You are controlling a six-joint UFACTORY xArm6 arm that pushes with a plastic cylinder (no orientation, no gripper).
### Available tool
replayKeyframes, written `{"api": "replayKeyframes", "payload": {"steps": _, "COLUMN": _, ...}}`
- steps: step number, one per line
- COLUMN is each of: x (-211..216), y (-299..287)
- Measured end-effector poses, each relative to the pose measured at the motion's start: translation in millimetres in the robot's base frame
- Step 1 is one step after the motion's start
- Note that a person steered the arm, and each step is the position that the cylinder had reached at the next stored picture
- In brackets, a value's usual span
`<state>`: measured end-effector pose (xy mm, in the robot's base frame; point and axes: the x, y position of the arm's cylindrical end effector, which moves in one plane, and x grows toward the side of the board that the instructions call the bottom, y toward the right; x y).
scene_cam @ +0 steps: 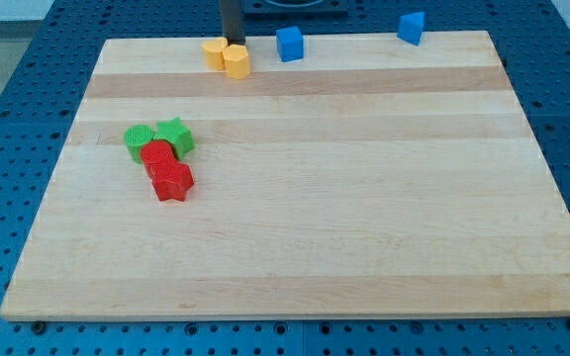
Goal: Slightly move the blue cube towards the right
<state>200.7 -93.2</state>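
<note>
Sitting at the wooden counter's [295, 178] twelve-o'clock edge, the blue plastic cube [289, 44] lies at three o'clock from my tip [233, 42], a jawless end effector touching two yellow blocks [227, 56], which any careless sweep could drag along.

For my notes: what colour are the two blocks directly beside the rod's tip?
Yellow blocks, touching my tip at the view's top; the camera view shows this.
</note>
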Motion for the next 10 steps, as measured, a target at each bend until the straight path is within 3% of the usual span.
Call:
{"api": "replayKeyframes", "payload": {"steps": 8, "x": 22.4, "y": 142.9}}
{"api": "replayKeyframes", "payload": {"steps": 10, "x": -8.7, "y": 171.5}}
